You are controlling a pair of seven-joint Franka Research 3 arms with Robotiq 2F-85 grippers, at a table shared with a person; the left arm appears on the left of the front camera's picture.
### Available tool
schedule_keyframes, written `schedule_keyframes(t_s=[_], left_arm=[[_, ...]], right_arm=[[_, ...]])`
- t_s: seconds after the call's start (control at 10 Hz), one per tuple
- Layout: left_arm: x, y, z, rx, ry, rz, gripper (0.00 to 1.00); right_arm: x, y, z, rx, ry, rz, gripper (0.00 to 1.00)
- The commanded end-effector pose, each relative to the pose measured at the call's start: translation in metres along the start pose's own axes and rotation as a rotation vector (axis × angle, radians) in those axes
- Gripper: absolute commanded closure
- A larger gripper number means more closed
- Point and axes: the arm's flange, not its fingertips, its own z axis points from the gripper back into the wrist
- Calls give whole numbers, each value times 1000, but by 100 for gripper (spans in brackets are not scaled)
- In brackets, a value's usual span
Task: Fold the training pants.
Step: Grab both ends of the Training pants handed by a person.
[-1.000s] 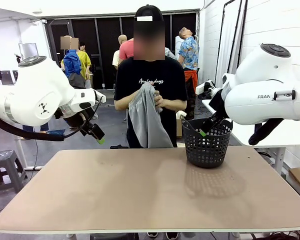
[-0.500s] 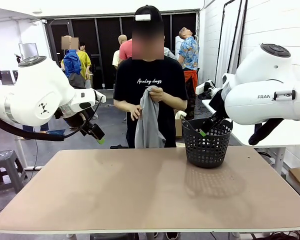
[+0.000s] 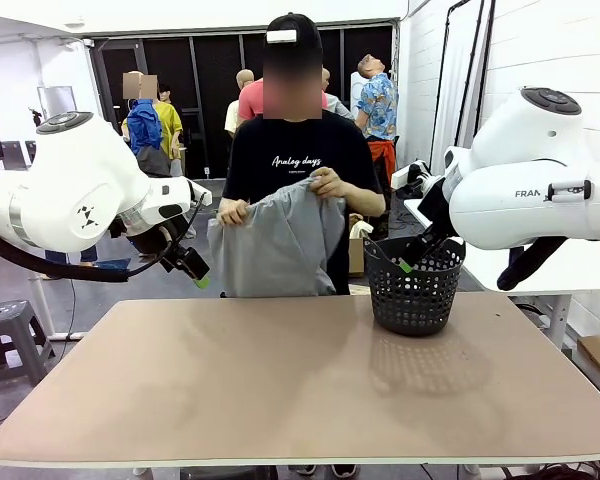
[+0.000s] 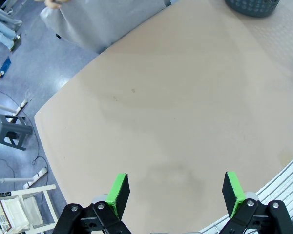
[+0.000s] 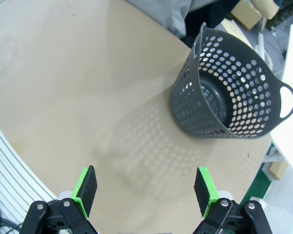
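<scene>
A person at the far side of the table holds the light grey training pants [image 3: 278, 245] spread out in both hands, above the table's far edge. In the left wrist view the pants [image 4: 100, 22] hang at the top, beyond the table. A grey corner of the pants [image 5: 178, 17] shows past the table in the right wrist view. My left gripper [image 3: 192, 268] hangs raised at the left, open and holding nothing; seen from its own wrist, the left gripper [image 4: 176, 192] has its green pads wide apart above bare tabletop. My right gripper [image 3: 412, 258] is raised near the basket, and the right gripper [image 5: 145, 187] is open with nothing in it.
A black mesh basket [image 3: 413, 290] stands on the beige table [image 3: 300, 390] at the far right; the basket [image 5: 229, 95] has nothing in it. A grey stool [image 3: 5, 335] stands on the floor to the left. Other people stand far behind.
The person has shaken the bunched pants out and now holds them spread wide by the top edge. Both arms have stayed still.
</scene>
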Motion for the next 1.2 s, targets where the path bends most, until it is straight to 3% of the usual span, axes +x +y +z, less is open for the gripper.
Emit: schedule_keyframes(t_s=[0.0,1.1], left_arm=[[0,0,-1,-7,0,-8,0],[0,0,-1,-7,0,-8,0]], right_arm=[[-1,0,-1,9,-1,2,0],[-1,0,-1,9,-1,2,0]])
